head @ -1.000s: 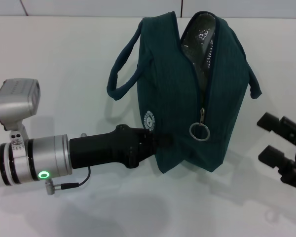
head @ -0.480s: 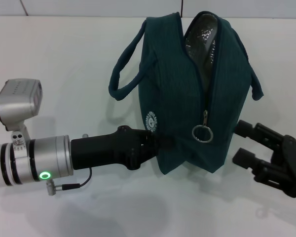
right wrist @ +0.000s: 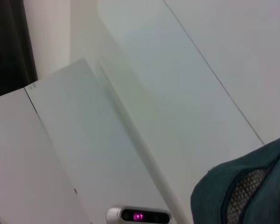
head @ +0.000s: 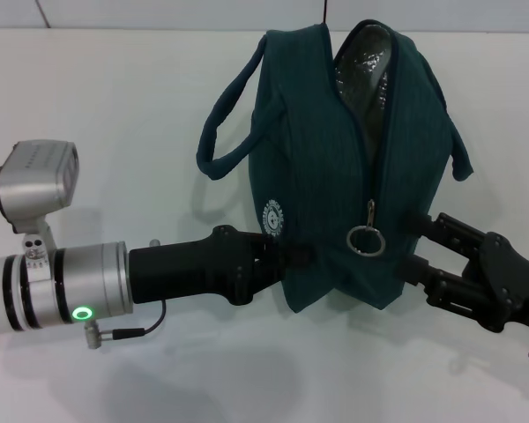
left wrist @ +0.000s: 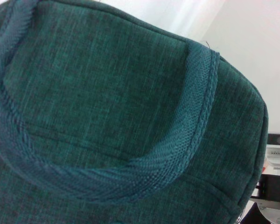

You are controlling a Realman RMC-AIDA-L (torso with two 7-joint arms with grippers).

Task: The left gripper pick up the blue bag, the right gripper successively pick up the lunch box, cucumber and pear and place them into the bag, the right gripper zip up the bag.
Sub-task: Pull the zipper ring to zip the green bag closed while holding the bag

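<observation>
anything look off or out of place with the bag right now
Nothing damaged or spilled. The blue bag stands on end, its zipper only partly closed, foil lining showing at the top. The left gripper holds its lower side; the right gripper, open, is beside the ring pull.

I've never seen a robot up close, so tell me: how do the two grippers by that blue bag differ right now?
The left gripper is pressed into the blue bag at its lower left side, its fingertips visible against the fabric; the right gripper is at the bag's lower right edge with its two fingers spread open. The left gripper sits on a silver wrist with a green light; the right gripper's arm looks all black. Both are black two-fingered grippers reaching toward the bag's base.
</observation>
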